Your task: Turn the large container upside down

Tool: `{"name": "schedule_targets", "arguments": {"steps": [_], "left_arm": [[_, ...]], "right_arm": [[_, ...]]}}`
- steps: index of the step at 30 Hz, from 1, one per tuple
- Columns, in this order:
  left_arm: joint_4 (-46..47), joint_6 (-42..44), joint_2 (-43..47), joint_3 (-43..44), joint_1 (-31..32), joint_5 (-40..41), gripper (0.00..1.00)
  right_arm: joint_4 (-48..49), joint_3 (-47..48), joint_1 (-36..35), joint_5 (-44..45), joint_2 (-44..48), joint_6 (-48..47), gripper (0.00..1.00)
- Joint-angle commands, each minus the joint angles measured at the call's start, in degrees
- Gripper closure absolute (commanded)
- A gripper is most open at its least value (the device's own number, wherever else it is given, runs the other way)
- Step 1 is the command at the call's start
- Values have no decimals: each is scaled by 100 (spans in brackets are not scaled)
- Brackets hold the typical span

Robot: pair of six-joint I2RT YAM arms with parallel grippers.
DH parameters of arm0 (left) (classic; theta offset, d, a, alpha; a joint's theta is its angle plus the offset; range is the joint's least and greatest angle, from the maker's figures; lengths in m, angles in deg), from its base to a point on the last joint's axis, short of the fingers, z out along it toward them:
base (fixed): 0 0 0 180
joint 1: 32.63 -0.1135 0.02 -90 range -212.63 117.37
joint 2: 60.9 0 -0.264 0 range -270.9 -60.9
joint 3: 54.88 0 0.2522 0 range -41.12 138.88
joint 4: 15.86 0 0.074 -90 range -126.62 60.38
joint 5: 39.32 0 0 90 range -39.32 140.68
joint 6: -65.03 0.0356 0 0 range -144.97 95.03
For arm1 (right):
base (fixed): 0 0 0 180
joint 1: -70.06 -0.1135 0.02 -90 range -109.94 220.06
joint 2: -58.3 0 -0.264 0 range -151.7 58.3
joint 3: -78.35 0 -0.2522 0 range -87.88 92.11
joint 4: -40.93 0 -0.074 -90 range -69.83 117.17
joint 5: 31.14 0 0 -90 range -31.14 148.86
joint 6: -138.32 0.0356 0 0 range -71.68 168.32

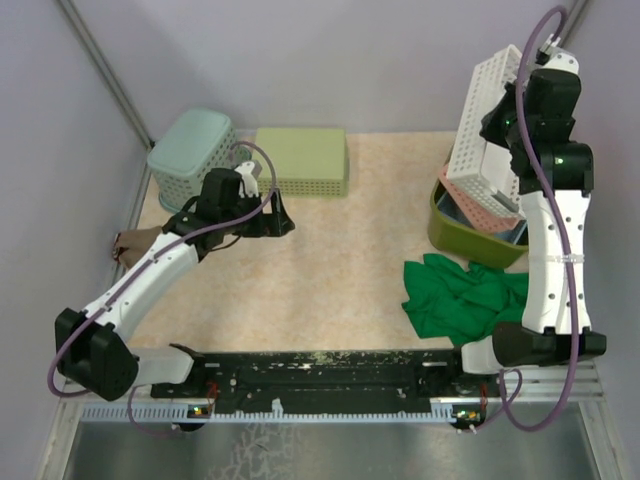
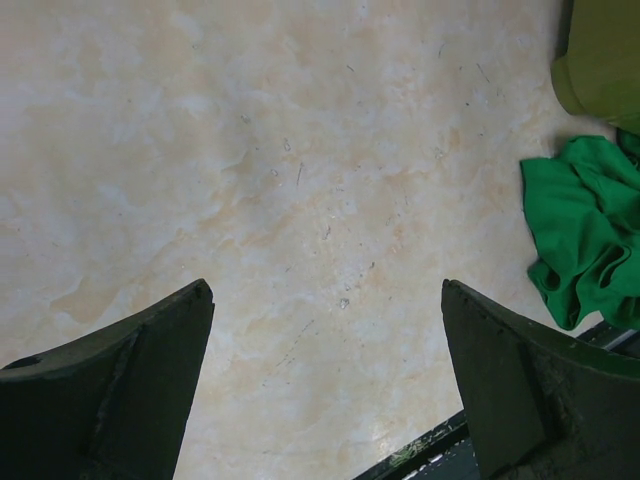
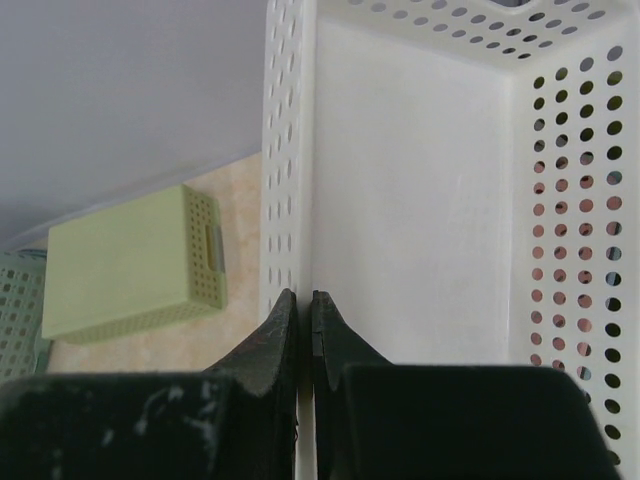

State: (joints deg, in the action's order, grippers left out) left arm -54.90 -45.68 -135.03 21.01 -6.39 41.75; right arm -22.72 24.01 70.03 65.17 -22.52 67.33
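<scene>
Right claw point(image 3: 305, 297) clenched on white basket point(image 1: 482, 120) wall, arm raised high; left claw point(image 2: 325, 290) spread above table point(image 2: 300, 150).

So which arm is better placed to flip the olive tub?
Right: its end effector, shut on the white basket, is beside the tub; the left one hangs open across the table.

Plastic: white basket point(image 3: 400, 200) matt, perforated; large container point(image 1: 460, 240) smooth olive, slight gloss. Fabric: green cloth point(image 1: 465, 295), soft, crumpled. Beige marbled surface point(image 2: 300, 200) smooth, faint sheen w/ fine scratches.
</scene>
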Motion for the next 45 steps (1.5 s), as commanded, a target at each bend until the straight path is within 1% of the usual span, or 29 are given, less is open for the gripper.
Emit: {"name": "schedule_targets", "arguments": {"steps": [1, 5, 8, 9, 11, 13, 16, 18, 20, 22, 25, 29, 33, 36, 38, 42, 45], "left_arm": [[-139, -11, 191, 183, -162, 62, 0], [30, -222, 222, 35, -439, -352, 0], [-55, -330, 215, 27, -741, -468, 0], [-81, -366, 238, 27, -870, -496, 0], [-257, -458, 314, 140, -1148, -546, 0], [-488, -578, 450, 288, -1413, -497, 0], [-732, -840, 751, 405, -1766, -304, 0], [-862, -1065, 933, 451, -2014, -95, 0], [-1018, -1290, 1071, 493, -2121, 289, 0], [-1177, -1439, 1138, 504, -2148, 576, 0], [-1242, -1650, 1257, 352, -2149, 645, 0], [-1134, -1739, 1497, 200, -2151, 790, 0], [-1124, -1708, 1594, 316, -2150, 885, 0], [-1032, -1728, 1709, 343, -2149, 980, 0], [-870, -1860, 1785, 264, -2144, 926, 0], [-370, -1991, 2059, -102, -2148, 538, 0], [-249, -1940, 2251, -235, -2151, 572, 0]], "right_arm": [[305, 340, -270, -396, 234, -196, 100], [-87, 1112, -911, -330, -4, -349, 100], [-267, 1623, -1763, -210, -249, -418, 100], [-267, 1693, -2074, -282, -319, -358, 100], [-240, 1737, -2474, -695, -470, -104, 100], [-23, 1579, -2875, -1024, -573, 139, 100], [467, 957, -3526, -1240, -596, 337, 100], [801, 529, -3747, -1533, -638, 561, 100], [1192, 72, -3845, -1913, -658, 801, 100], [1709, -461, -3855, -2486, -635, 1244, 100], [2654, -1107, -3855, -3350, -592, 1958, 100], [3706, -2029, -3855, -3734, -520, 2760, 100], [5240, -2993, -3847, -4206, -644, 3932, 100], [6689, -3670, -3855, -4230, -705, 4708, 100], [7794, -4224, -3855, -4157, -697, 5535, 100], [9022, -4967, -3855, -3998, -883, 6416, 100], [9933, -5566, -3837, -3921, -1074, 7128, 100]]}}
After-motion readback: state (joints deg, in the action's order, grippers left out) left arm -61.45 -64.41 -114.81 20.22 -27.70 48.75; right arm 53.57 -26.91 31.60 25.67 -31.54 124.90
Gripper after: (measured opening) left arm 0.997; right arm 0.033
